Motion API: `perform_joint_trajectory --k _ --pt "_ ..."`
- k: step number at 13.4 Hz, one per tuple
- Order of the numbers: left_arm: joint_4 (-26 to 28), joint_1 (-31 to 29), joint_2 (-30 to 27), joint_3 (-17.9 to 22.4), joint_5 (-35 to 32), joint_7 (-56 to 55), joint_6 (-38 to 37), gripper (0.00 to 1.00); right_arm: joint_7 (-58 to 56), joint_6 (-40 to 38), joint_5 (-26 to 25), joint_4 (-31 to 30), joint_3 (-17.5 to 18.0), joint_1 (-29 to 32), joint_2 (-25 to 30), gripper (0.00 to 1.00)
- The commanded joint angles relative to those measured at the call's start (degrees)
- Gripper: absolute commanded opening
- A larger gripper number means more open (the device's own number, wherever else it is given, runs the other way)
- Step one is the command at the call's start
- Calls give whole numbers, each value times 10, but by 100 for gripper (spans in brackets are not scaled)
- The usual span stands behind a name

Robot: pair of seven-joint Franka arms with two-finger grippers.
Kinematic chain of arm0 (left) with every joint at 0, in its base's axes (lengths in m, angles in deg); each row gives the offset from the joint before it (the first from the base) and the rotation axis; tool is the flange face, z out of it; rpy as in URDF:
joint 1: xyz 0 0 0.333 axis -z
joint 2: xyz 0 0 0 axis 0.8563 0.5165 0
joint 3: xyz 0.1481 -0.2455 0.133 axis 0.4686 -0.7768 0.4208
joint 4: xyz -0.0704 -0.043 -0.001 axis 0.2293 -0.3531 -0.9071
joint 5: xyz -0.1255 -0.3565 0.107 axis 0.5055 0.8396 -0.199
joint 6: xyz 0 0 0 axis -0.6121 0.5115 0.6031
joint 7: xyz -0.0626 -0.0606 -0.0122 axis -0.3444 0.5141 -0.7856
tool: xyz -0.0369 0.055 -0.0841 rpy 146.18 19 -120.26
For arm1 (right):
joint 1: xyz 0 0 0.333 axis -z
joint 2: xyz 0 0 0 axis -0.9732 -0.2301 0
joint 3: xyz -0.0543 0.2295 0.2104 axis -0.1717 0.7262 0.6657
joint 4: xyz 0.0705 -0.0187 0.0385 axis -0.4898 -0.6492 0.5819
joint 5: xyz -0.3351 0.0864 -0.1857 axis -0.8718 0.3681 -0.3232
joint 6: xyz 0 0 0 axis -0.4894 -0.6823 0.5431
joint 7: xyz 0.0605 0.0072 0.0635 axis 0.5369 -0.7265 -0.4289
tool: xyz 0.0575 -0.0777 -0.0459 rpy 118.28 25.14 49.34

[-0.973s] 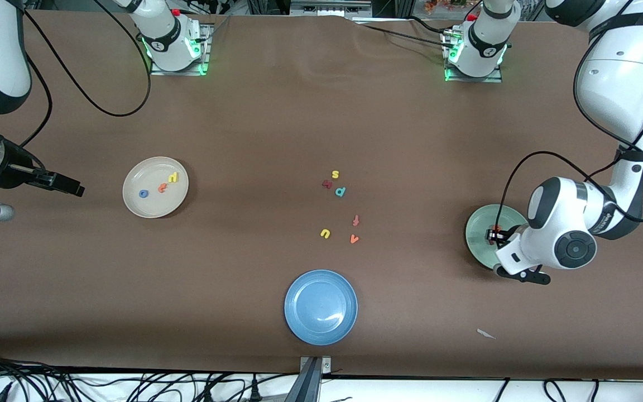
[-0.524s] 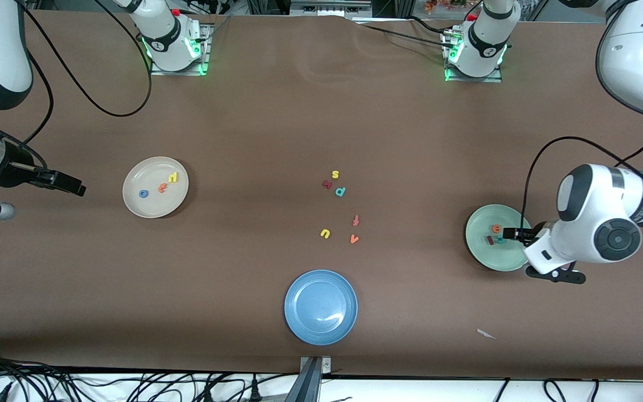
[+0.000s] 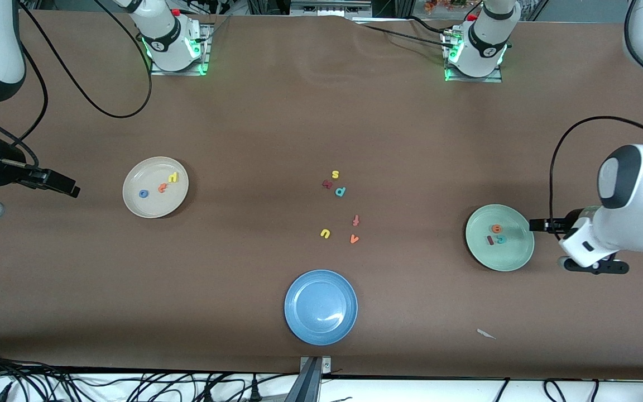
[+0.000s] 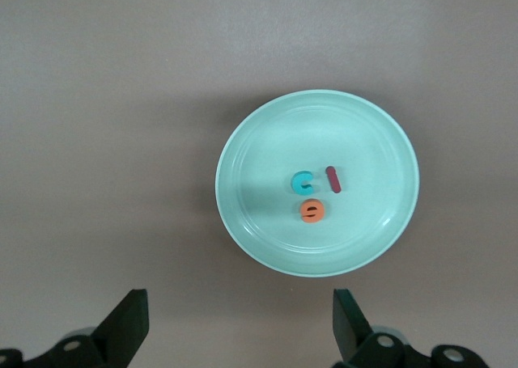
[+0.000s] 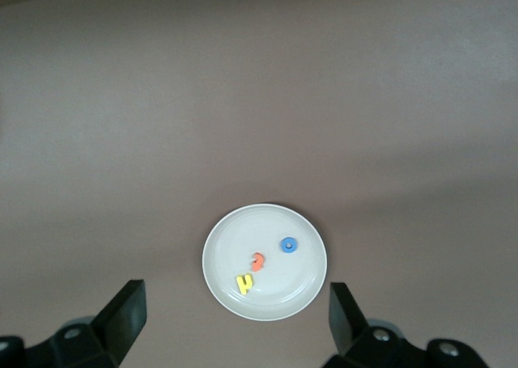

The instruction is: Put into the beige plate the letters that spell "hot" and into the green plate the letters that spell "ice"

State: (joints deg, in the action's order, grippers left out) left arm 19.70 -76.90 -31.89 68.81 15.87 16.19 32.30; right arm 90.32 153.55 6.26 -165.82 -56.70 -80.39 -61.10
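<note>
The green plate (image 3: 514, 254) (image 4: 364, 133) holds the orange e (image 3: 496, 228) (image 4: 312, 211), the dark red i (image 3: 490, 240) (image 4: 333, 179) and the teal c (image 3: 502, 240) (image 4: 303, 181). My left gripper (image 3: 542, 225) (image 4: 239, 303) hangs open and empty just off that plate's rim, toward the left arm's end of the table. On the beige plate (image 3: 148, 206) (image 5: 231, 243) lie the yellow h (image 3: 173, 177) (image 5: 245, 283), the orange t (image 3: 162, 188) (image 5: 257, 260) and the blue o (image 3: 143, 194) (image 5: 288, 244). My right gripper (image 3: 67, 187) (image 5: 235, 295) waits open and empty over bare table, toward the right arm's end from that plate.
A blue plate (image 3: 299, 290) sits near the front edge. Loose letters lie mid-table: yellow s (image 3: 335, 175), a dark red letter (image 3: 327, 183), teal p (image 3: 340, 191), red-orange f (image 3: 356, 220), yellow u (image 3: 325, 233), orange v (image 3: 354, 239). A white scrap (image 3: 486, 334) lies near the front.
My left gripper opened over the green plate, left a letter there, and drew back up and off the plate toward the left arm's end. The right arm has hardly moved.
</note>
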Motion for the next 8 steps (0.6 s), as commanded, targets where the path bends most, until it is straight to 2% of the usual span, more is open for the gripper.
perform_joint_trajectory --k 1,2,6,8 --pt "54 -1 -74 3 45 42 -6 100 11 -2 1 0 2 -7 -1 100" --pt "64 9 -96 18 61 46 -6 100 25 -1 0 -2 2 -10 -5 100" --pt "108 116 -179 130 106 46 -6 100 33 2 1 -1 3 -12 -10 100" --pt "122 131 -216 144 114 46 -17 100 33 1 2 -2 3 -18 -13 100"
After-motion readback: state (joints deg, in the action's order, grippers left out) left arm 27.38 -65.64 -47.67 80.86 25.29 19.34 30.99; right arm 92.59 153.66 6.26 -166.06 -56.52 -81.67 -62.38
